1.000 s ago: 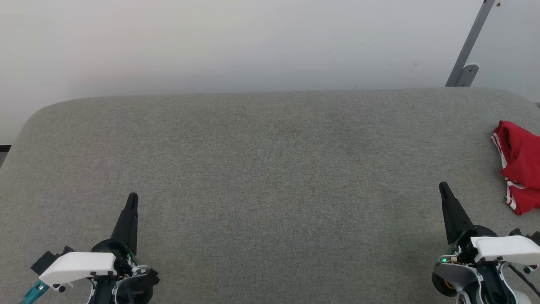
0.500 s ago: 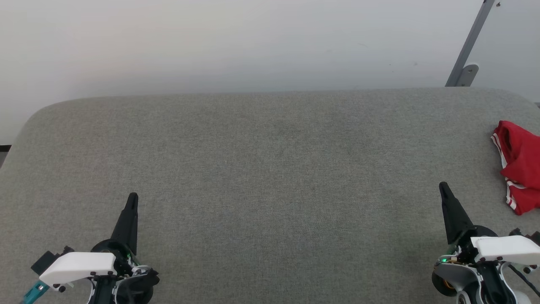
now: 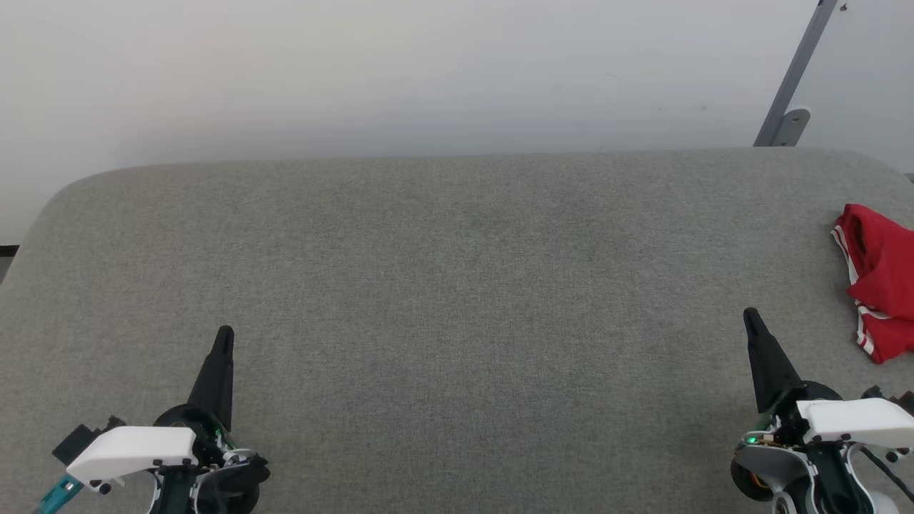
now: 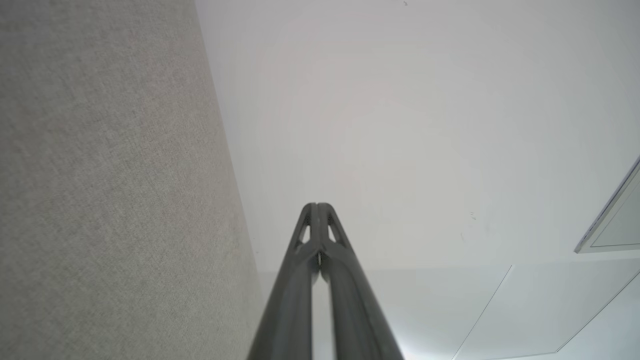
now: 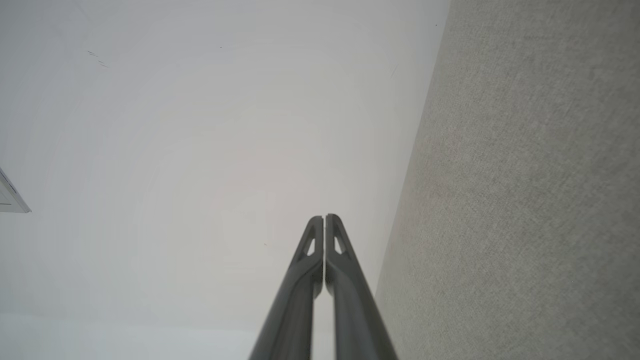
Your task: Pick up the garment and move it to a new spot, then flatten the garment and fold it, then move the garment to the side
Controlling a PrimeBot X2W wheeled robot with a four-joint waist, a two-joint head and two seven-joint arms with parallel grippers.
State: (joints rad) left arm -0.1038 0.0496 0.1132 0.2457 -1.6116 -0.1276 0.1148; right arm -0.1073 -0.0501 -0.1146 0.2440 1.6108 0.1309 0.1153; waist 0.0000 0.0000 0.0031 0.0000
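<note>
The garment is a bunched red cloth with white stripes, lying at the far right of the grey padded table and cut off by the head view's edge. My right gripper rests at the lower right, shut and empty, a little left of and nearer than the garment. Over at the lower left my left gripper is also shut and empty. In the left wrist view the left gripper has its fingers pressed together. The right gripper looks the same in the right wrist view.
A white wall stands behind the table's far edge. A grey metal bracket rises at the back right. The table has rounded far corners. Its grey surface borders the wall in both wrist views.
</note>
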